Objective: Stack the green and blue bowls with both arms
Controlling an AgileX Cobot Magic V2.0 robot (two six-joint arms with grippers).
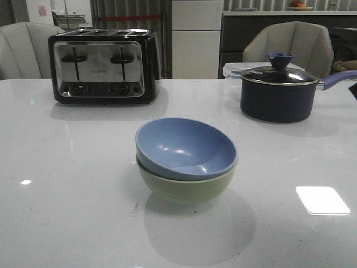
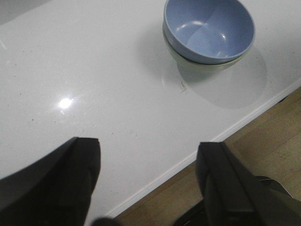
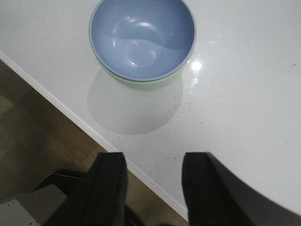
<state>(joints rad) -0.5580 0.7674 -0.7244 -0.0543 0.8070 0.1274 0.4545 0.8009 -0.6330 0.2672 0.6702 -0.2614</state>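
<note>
The dusty blue bowl (image 1: 187,146) sits nested inside the pale green bowl (image 1: 187,190) in the middle of the white table. The stack also shows in the left wrist view, blue bowl (image 2: 209,29) over green bowl (image 2: 186,63), and in the right wrist view, blue bowl (image 3: 142,35) over green bowl (image 3: 141,84). My left gripper (image 2: 148,155) is open and empty, hanging over the table's front edge, well away from the bowls. My right gripper (image 3: 154,167) is open and empty, also over the front edge. Only a small bit of one gripper shows in the front view.
A black and chrome toaster (image 1: 104,66) stands at the back left. A dark navy lidded pot (image 1: 279,92) with a blue handle stands at the back right, a clear container (image 1: 234,70) behind it. Wooden floor (image 2: 263,141) lies beyond the table's front edge.
</note>
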